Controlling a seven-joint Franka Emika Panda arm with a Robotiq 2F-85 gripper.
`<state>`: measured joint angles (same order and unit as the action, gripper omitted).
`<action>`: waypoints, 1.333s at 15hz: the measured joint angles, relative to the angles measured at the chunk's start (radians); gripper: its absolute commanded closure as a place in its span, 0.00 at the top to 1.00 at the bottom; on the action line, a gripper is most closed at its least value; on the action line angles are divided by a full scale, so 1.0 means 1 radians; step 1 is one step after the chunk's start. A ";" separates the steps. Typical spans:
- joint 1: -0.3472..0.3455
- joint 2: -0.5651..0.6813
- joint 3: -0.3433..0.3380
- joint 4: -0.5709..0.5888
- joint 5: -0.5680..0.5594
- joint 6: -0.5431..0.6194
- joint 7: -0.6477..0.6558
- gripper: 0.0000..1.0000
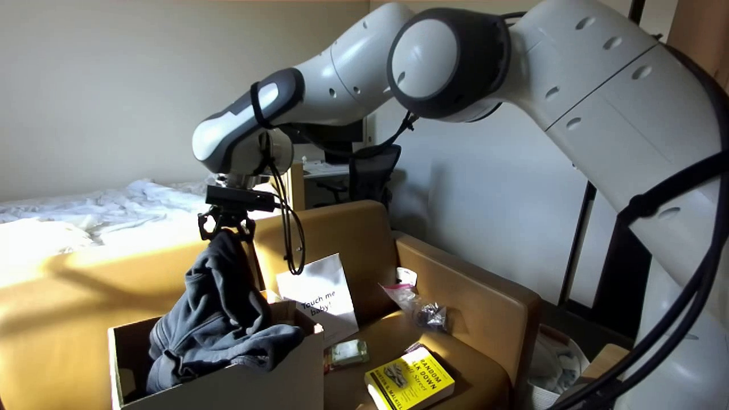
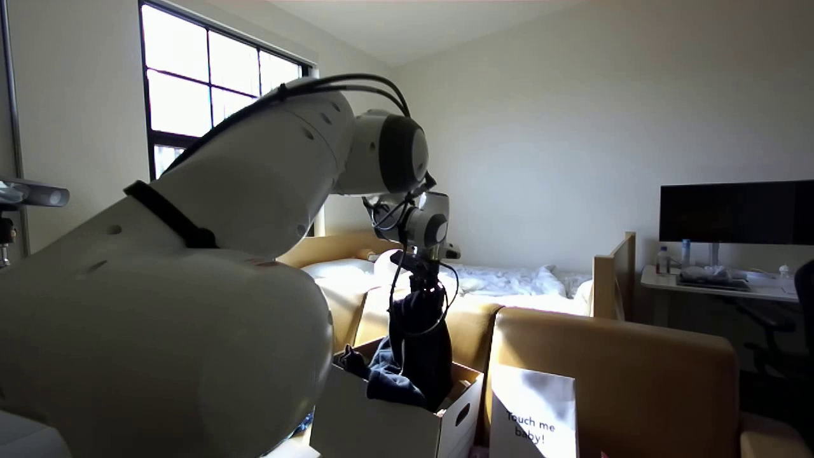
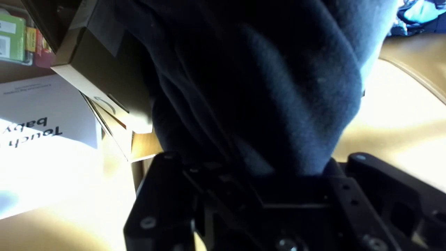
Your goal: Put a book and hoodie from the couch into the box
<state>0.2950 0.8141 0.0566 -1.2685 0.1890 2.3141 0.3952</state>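
Observation:
My gripper (image 1: 226, 230) is shut on the top of the dark grey-blue hoodie (image 1: 213, 302), which hangs from it in a bunched peak. The hoodie's lower part lies inside the box (image 1: 273, 373), and one end drapes over the near rim. An exterior view also has the gripper (image 2: 426, 286) above the box (image 2: 375, 416), holding the hoodie (image 2: 423, 356). In the wrist view the hoodie (image 3: 278, 87) fills the middle and hides the fingertips and much of the box's inside. A yellow book (image 1: 410, 378) lies on the couch seat, right of the box.
A white sheet (image 1: 324, 302) reading "Touch me baby!" leans by the couch back (image 1: 342, 245). Small packages (image 1: 348, 353) and a plastic bag (image 1: 427, 313) lie near the book. Within the box sits a smaller cardboard box (image 3: 115, 80). Behind the couch is a bed (image 2: 521, 280).

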 measured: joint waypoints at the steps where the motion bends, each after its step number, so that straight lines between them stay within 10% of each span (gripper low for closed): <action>1: -0.022 0.049 0.015 0.057 0.004 -0.054 -0.003 0.00; 17: 0.030 0.608 0.025 0.729 0.005 -0.530 0.184 0.00; 18: 0.030 0.623 0.025 0.746 0.005 -0.557 0.192 0.23; 20: 0.030 0.650 0.028 0.785 0.005 -0.600 0.203 0.32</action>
<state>0.3248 1.4645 0.0844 -0.4836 0.1936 1.7143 0.5984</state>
